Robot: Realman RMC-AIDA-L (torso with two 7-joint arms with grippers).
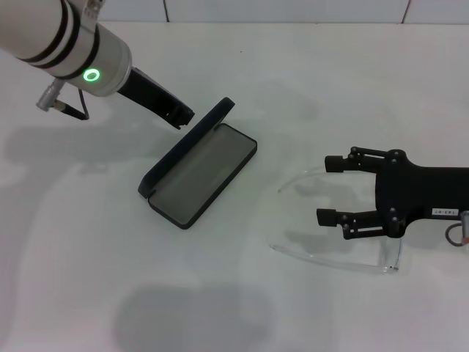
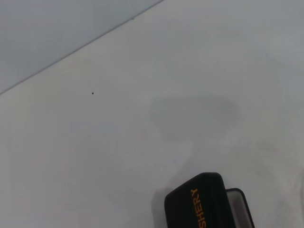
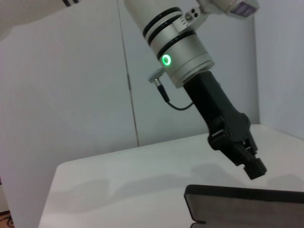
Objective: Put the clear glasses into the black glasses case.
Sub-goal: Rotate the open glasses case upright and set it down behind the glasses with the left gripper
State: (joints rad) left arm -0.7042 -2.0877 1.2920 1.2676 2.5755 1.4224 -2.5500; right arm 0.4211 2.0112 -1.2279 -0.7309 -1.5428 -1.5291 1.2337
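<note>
The black glasses case (image 1: 199,174) lies open mid-table, grey lining up, its lid raised on the far-left side. Its lid with orange lettering (image 2: 199,204) shows in the left wrist view, and its edge (image 3: 247,203) in the right wrist view. My left gripper (image 1: 181,116) hangs shut just left of the lid's far end, apart from it; it also appears as the left gripper (image 3: 251,164). The clear glasses (image 1: 330,260) rest on the table at the right. My right gripper (image 1: 333,189) stands open above them, between their two arms, holding nothing.
The white table (image 1: 242,308) spreads around the case and glasses. A wall (image 3: 71,85) rises behind the table's far edge. A cable (image 1: 73,110) hangs from the left wrist.
</note>
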